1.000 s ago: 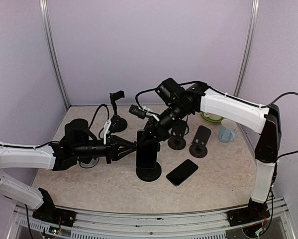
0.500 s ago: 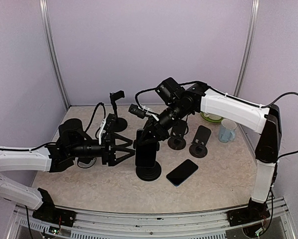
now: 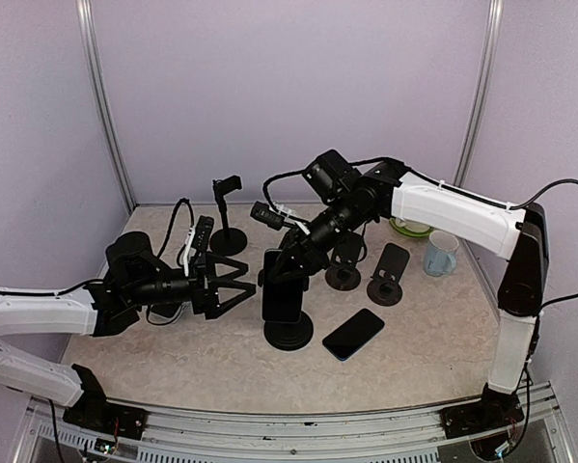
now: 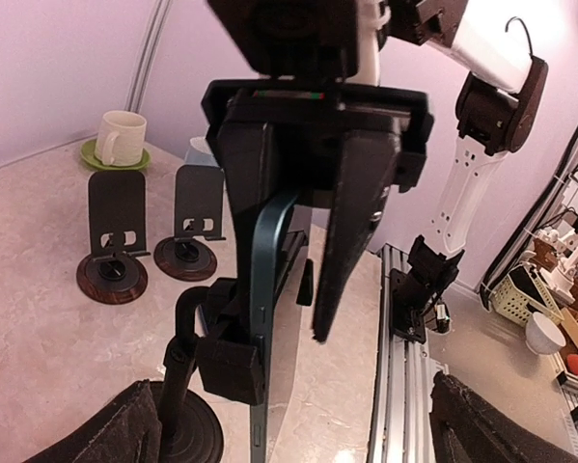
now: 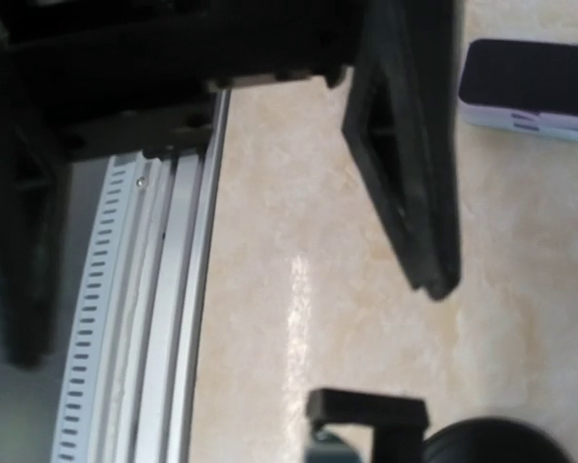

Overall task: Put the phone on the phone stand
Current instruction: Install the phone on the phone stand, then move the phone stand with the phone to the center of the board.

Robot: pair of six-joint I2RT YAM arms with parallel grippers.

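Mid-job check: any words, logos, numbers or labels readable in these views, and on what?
None readable in any view.
The dark upright phone on the black round-based stand shows only a dark face.
The black phone lying flat on the marbled table is blank too.
The pale blue mug carries no legible marking.

No text, label, brand or number can be read in any of the three views. In the left part of the left wrist view, two small stands point(image 4: 116, 214) point(image 4: 198, 200) each carry a pale cut-out mark low on the plate. It is too small to read as a letter or a sign.
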